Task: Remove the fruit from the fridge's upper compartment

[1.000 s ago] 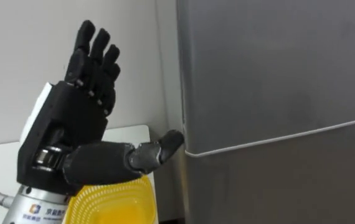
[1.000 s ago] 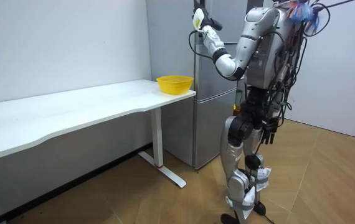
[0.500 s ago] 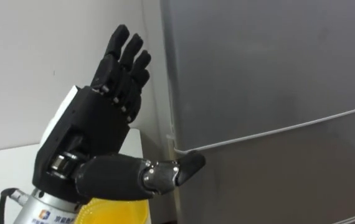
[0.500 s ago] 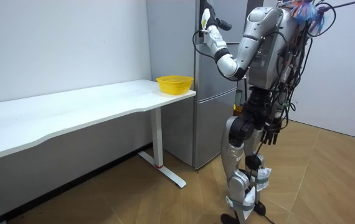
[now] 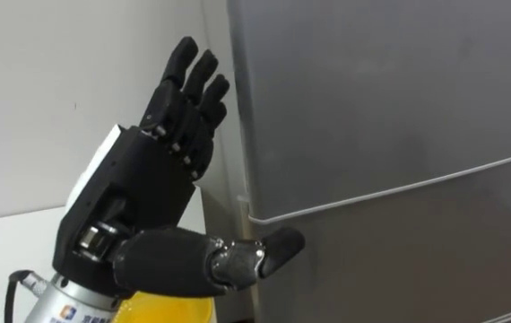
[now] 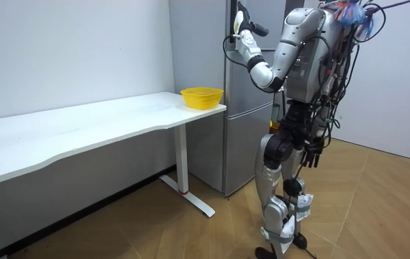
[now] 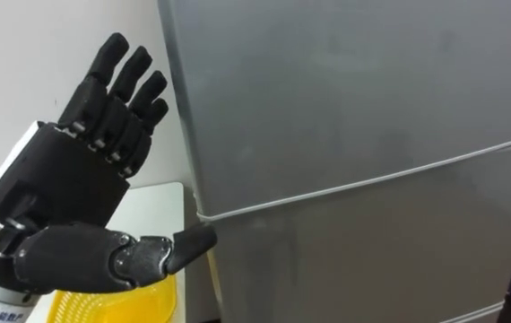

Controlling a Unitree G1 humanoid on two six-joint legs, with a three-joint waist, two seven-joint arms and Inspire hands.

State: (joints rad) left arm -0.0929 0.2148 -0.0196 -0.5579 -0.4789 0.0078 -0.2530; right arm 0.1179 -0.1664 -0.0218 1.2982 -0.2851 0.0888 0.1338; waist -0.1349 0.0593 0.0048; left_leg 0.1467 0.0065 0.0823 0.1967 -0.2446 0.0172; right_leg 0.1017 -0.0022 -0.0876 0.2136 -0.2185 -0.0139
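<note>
grey steel upper fridge door (image 5: 381, 90) shut; left hand (image 5: 139, 197) raised flat-open at its left edge.
fingers (image 5: 197, 81) straight, up beside the door's side edge, thumb (image 5: 269, 249) out at the seam (image 5: 399, 190) above the lower door (image 5: 417, 260). judged: seeking purchase to pull the door open. the item to fetch is presumably inside, unseen. yellow basket (image 6: 201, 96) sits on the white surface (image 6: 83, 122) beside the fridge, likely the drop-off. right hand (image 6: 311, 153) hangs by the hip.

One fridge (image 5: 372, 108), one basket (image 6: 201, 97), one table (image 6: 83, 124).
</note>
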